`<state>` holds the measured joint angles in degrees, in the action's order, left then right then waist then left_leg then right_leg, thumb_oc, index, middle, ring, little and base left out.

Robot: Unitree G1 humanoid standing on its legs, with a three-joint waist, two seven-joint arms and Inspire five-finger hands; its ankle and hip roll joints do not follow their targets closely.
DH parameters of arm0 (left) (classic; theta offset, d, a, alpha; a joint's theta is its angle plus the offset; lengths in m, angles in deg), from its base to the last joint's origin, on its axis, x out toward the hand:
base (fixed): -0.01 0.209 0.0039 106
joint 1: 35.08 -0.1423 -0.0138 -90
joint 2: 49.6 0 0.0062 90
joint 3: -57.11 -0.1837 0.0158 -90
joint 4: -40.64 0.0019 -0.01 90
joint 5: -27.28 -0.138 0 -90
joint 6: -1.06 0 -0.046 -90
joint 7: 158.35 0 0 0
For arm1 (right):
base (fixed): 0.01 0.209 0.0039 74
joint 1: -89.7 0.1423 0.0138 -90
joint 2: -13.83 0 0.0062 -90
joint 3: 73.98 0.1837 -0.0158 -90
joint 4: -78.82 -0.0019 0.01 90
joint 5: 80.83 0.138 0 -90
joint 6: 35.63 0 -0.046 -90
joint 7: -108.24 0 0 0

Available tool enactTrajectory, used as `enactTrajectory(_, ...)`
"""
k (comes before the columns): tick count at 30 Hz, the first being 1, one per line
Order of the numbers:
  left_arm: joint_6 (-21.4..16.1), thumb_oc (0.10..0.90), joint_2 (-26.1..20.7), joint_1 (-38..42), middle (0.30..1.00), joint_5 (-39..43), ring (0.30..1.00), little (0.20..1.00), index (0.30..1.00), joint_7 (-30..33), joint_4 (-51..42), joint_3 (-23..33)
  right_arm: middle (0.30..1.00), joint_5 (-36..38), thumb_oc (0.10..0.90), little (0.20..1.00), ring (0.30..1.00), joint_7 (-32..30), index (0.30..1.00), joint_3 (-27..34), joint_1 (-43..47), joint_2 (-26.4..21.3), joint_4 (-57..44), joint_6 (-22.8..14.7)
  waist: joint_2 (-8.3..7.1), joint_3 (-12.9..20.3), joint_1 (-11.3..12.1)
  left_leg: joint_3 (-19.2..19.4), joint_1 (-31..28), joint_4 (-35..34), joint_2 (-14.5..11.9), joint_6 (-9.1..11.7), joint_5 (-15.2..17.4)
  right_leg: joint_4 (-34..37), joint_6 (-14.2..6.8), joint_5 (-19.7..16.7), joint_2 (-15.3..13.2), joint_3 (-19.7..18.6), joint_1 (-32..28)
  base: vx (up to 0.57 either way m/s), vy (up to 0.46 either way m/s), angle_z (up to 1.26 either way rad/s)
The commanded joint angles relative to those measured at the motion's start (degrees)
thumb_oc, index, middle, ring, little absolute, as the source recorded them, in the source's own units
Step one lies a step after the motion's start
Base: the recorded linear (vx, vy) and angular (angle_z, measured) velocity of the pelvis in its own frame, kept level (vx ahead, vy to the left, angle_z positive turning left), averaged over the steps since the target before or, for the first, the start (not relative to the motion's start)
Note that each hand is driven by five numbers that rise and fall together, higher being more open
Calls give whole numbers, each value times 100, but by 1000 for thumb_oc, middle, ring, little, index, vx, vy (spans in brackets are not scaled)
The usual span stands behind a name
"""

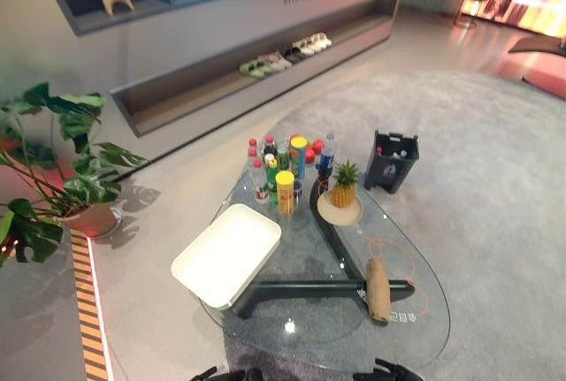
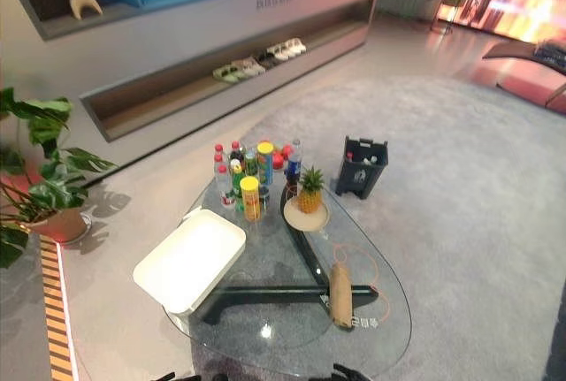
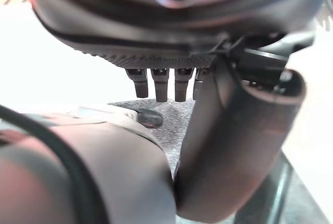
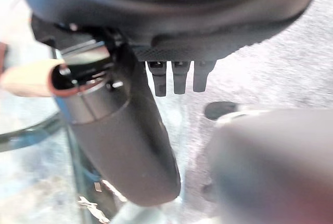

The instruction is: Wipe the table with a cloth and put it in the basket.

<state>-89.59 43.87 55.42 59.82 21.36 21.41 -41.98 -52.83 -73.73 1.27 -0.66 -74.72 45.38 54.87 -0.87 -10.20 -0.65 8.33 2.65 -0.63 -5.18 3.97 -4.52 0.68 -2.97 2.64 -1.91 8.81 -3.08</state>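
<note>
White tray (image 1: 226, 253) on the glass worktop's (image 1: 416, 328) left edge, cluster of bottles and cans (image 1: 285, 169) at far end, pineapple (image 1: 343, 185) on a plate, potted plant (image 1: 53, 169) on the floor

Right hand (image 4: 171, 31): dark bulk along the top edge, fingers hanging straight, nothing held.
Thumb (image 4: 125, 141): thick and dark, running down the centre-left.
Tan roll (image 4: 28, 77): left edge, mid-height (blurred, perhaps the cloth).
Bench (image 4: 36, 182): glass, lower left.
Carpet (image 4: 291, 68): grey, right side.
</note>
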Motion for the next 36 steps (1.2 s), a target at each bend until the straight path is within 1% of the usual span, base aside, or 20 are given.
enactTrajectory(1, -132, 800, 16, 148, 900, 160, 900, 900, 900, 131, 83, -245, 900, 353, 800, 900, 900, -644, 900, -120, 454, -172, -874, -448, -276, -335, -76, -10, -6, 683, 394, -207, 841, -353, -158, -154, -67, -110, 516, -83, 1, 0)
enactTrajectory(2, -152, 800, 17, 131, 900, 190, 900, 900, 900, 149, 46, -245, 900, 337, 800, 900, 900, -793, 900, -117, 446, -200, -1135, -425, -277, -386, -93, -7, 35, 716, 399, -206, 843, -386, -155, -146, -65, -109, 558, -67, 12, 0)
enactTrajectory(3, -199, 800, 11, 69, 900, 229, 900, 900, 900, 164, -41, -223, 900, 329, 800, 900, 900, -1115, 900, -81, 381, -262, -1709, -466, -277, -476, -141, 12, 97, 751, 419, -215, 850, -430, -151, -135, -51, -115, 629, -53, 13, 1)
enactTrajectory(4, -210, 800, 10, 56, 900, 229, 900, 900, 900, 158, -54, -219, 900, 331, 800, 900, 900, -1151, 900, -73, 364, -272, -1793, -484, -278, -490, -149, 16, 110, 760, 422, -216, 852, -435, -151, -134, -50, -117, 639, -60, 21, 2)
enactTrajectory(5, -283, 800, -11, 14, 900, 253, 900, 900, 900, 129, -137, -212, 900, 301, 800, 900, 900, -1377, 900, -21, 306, -344, -2305, -537, -279, -584, -197, 46, 186, 803, 435, -219, 863, -466, -152, -127, -51, -123, 711, -41, 14, 2)
enactTrajectory(6, -295, 800, -17, 8, 900, 254, 900, 900, 900, 124, -153, -215, 900, 282, 800, 900, 900, -1424, 900, -12, 296, -358, -2391, -553, -277, -599, -206, 53, 200, 809, 437, -220, 865, -472, -153, -126, -51, -123, 726, -82, 34, 1)
enactTrajectory(7, -372, 800, -41, -4, 900, 247, 900, 900, 900, 127, -263, -237, 900, 132, 800, 900, 900, -1710, 900, 42, 266, -438, -2868, -630, -269, -701, -257, 90, 306, 856, 451, -229, 870, -528, -152, -118, -56, -132, 841, -63, 28, -2)
enactTrajectory(9, -414, 800, -58, 22, 900, 222, 900, 900, 900, 140, -335, -262, 900, 57, 800, 900, 900, -1890, 900, 84, 267, -486, -3114, -761, -258, -781, -290, 110, 424, 919, 456, -236, 864, -604, -148, -113, -60, -133, 963, -88, 41, -6)
enactTrajectory(10, -457, 800, -49, 56, 900, 246, 900, 900, 900, 159, -398, -327, 900, 60, 800, 900, 900, -2090, 900, 158, 307, -536, -3357, -878, -244, -892, -322, 118, 573, 1026, 466, -237, 863, -707, -144, -110, -75, -128, 1112, -98, 47, -8)
enactTrajectory(12, -474, 800, -37, 78, 900, 267, 900, 900, 900, 177, -427, -360, 900, 72, 800, 900, 900, -2206, 900, 208, 345, -559, -3504, -896, -232, -956, -334, 118, 682, 1117, 472, -239, 874, -787, -135, -99, -86, -120, 1216, -59, 36, -2)
enactTrajectory(14, -473, 800, -18, 113, 900, 423, 900, 900, 900, 164, -496, -418, 900, 19, 800, 900, 900, -2613, 900, 287, 418, -628, -3792, -1067, -195, -1114, -356, 133, 892, 1326, 485, -234, 909, -936, -115, -77, -120, -77, 1409, -43, 51, 2)
enactTrajectory(17, -466, 800, 17, 113, 900, 453, 900, 900, 900, 145, -567, -468, 900, -56, 800, 900, 900, -2945, 900, 372, 487, -689, -3998, -1171, -148, -1247, -354, 127, 1038, 1454, 512, -222, 930, -990, -87, -72, -143, -39, 1518, -19, 38, 2)
enactTrajectory(18, -469, 800, 18, 112, 900, 452, 900, 900, 900, 144, -571, -473, 900, -64, 800, 900, 900, -2966, 900, 375, 491, -692, -4005, -1180, -144, -1253, -355, 125, 1046, 1462, 513, -221, 933, -993, -85, -71, -144, -37, 1524, -2, 34, -1)
enactTrajectory(20, -459, 800, 29, 90, 900, 501, 900, 900, 900, 156, -690, -554, 900, -185, 800, 900, 900, -3345, 900, 401, 585, -740, -4173, -1173, -91, -1382, -348, 110, 1200, 1633, 534, -216, 971, -1087, -62, -48, -169, -19, 1643, 0, 44, -1)
enactTrajectory(23, -437, 800, 32, 122, 900, 570, 900, 900, 900, 200, -797, -599, 900, -261, 800, 900, 900, -3615, 900, 391, 701, -772, -4246, -1171, -51, -1486, -344, 99, 1373, 1786, 550, -216, 994, -1193, -33, -29, -180, -12, 1791, -6, 25, 0)
enactTrajectory(26, -405, 800, 37, 194, 900, 716, 900, 900, 900, 259, -1050, -708, 900, -358, 800, 900, 900, -3984, 900, 370, 943, -833, -4361, -1050, 38, -1706, -338, 97, 1701, 2026, 574, -194, 991, -1388, 10, -24, -204, 32, 2106, -27, 52, 2)
enactTrajectory(28, -398, 800, 55, 215, 900, 775, 900, 900, 900, 246, -1167, -739, 900, -377, 800, 900, 900, -4109, 900, 378, 1048, -835, -4397, -990, 74, -1789, -333, 94, 1798, 2083, 583, -187, 981, -1443, 19, -29, -216, 52, 2207, -22, 37, 4)
enactTrajectory(30, -395, 800, 82, 234, 900, 1109, 900, 900, 900, 204, -1347, -786, 900, -445, 800, 900, 900, -4256, 900, 370, 1235, -865, -4427, -969, 114, -1925, -318, 91, 1907, 2142, 618, -201, 993, -1500, 22, -38, -222, 53, 2333, -7, 12, 2)
enactTrajectory(32, -426, 800, 110, 250, 900, 1301, 900, 900, 900, 232, -1450, -804, 900, -523, 800, 900, 900, -4342, 900, 347, 1391, -862, -4461, -946, 144, -1959, -309, 92, 2066, 2165, 647, -218, 992, -1550, 18, -55, -224, 44, 2521, -8, 17, 0)
enactTrajectory(36, -382, 800, 86, 277, 900, 1298, 900, 900, 900, 335, -1650, -868, 900, -611, 800, 900, 900, -4499, 900, 297, 1682, -913, -4527, -845, 199, -1959, -289, 111, 2430, 2261, 666, -223, 984, -1674, 8, -77, -236, 30, 2911, -7, 26, -1)
